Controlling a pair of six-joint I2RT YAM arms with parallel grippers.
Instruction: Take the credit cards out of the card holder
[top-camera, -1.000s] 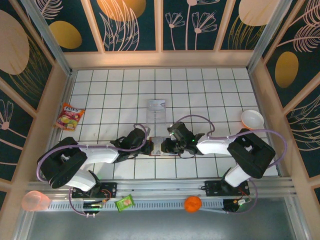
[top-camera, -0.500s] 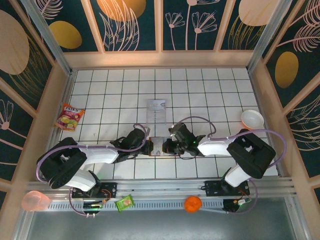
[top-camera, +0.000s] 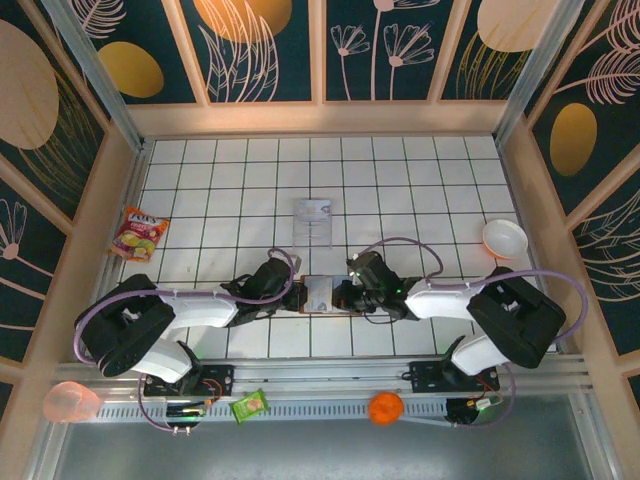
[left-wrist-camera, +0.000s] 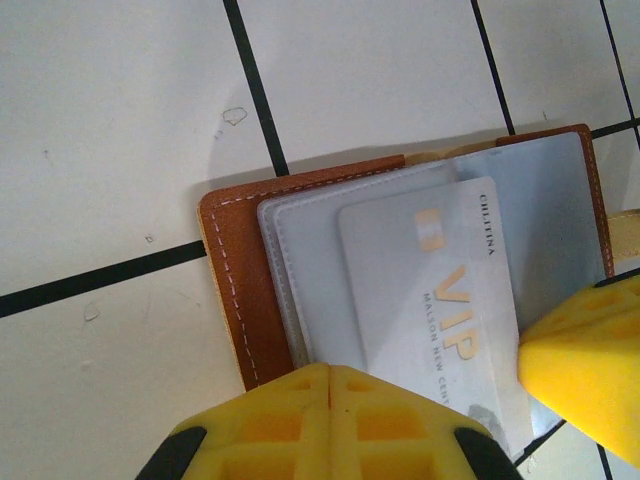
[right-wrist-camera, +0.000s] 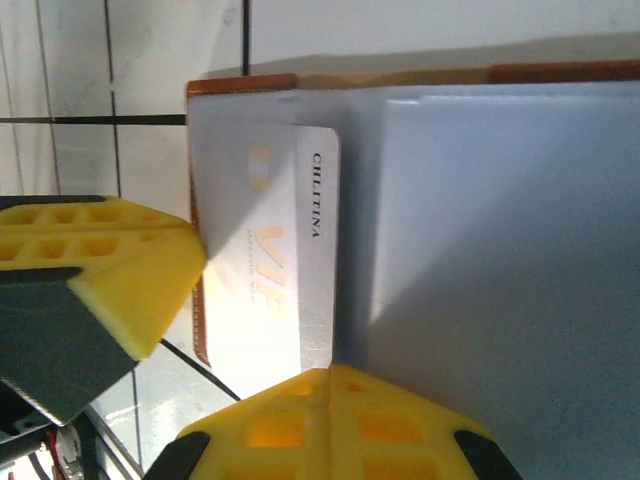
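Note:
The brown card holder (top-camera: 320, 295) lies open on the tiles between both arms, its grey-blue lining (left-wrist-camera: 300, 270) facing up. A pale credit card (left-wrist-camera: 430, 290) marked VIP sticks partway out of a pocket, slanting toward the right arm. My left gripper (left-wrist-camera: 330, 372) is shut, its tips pressing on the holder's edge beside the brown leather border (left-wrist-camera: 235, 280). My right gripper (right-wrist-camera: 330, 372) is almost shut, its tips resting on the near end of the card (right-wrist-camera: 290, 250). In the top view the two grippers, left (top-camera: 297, 296) and right (top-camera: 347, 297), face each other across the holder.
A clear plastic tray (top-camera: 313, 222) stands just behind the holder. A white bowl (top-camera: 504, 238) sits at the right, a snack packet (top-camera: 139, 233) at the left. On the near rail lie an orange cup (top-camera: 70, 402), a green packet (top-camera: 250, 405) and an orange ball (top-camera: 385, 407).
My right gripper has closed a little more and slid a little to the right over the holder. The left arm has stayed in place.

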